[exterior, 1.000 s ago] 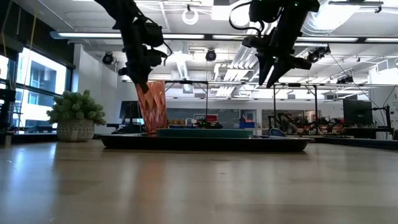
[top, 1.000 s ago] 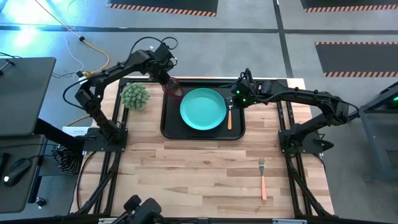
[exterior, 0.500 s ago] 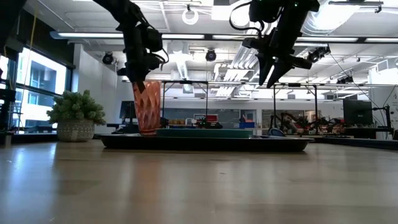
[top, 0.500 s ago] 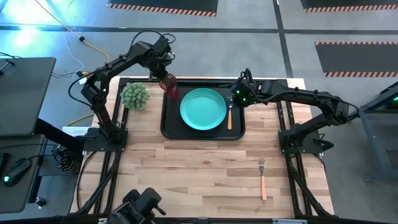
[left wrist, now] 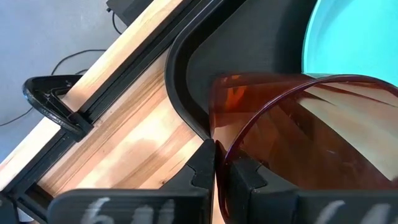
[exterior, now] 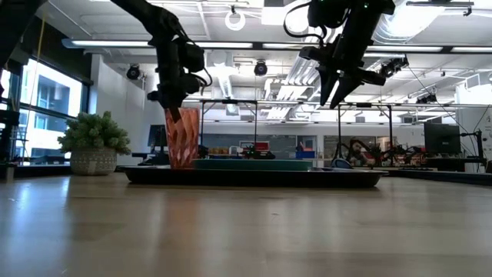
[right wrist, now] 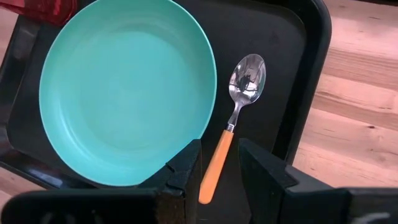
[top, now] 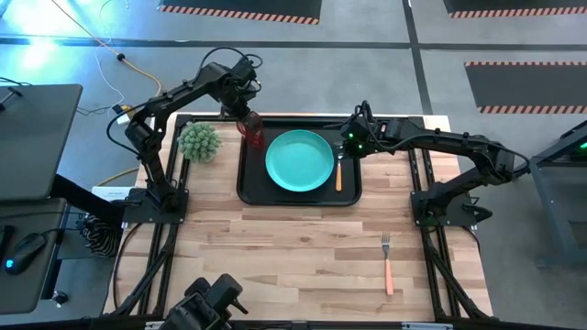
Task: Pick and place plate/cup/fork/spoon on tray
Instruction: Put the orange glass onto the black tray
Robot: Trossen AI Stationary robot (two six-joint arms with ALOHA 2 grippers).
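The red-brown cup point(top: 253, 132) stands upright in the far left corner of the black tray point(top: 249, 191), and my left gripper point(top: 246, 117) is shut on its rim. The teal plate point(top: 299, 160) lies in the tray's middle. The orange-handled spoon point(top: 338, 170) lies flat on the tray to the plate's right. My right gripper point(right wrist: 221, 167) hangs open well above the spoon point(right wrist: 239, 93), one finger on either side of the handle, touching nothing. The fork point(top: 387, 263) lies flat on the table at the near right. My left gripper pinches the cup's rim wall point(left wrist: 219, 144), with one finger point(left wrist: 239, 177) inside the cup and one finger point(left wrist: 200, 169) outside. The fingers come from above, pointing down. The cup point(exterior: 183, 138) is upright below them. The tray's rim hides its base, so whether it rests on the tray cannot be told.
A spiky green plant in a pot point(top: 200, 142) stands on the table just left of the tray, close to the cup. The near half of the wooden table point(top: 275, 257) holds only the fork.
My left gripper has tipped back and drawn a little toward the tray's far left corner, still shut on the cup. The cup, which was leaning, now stands upright. My right arm has kept still.
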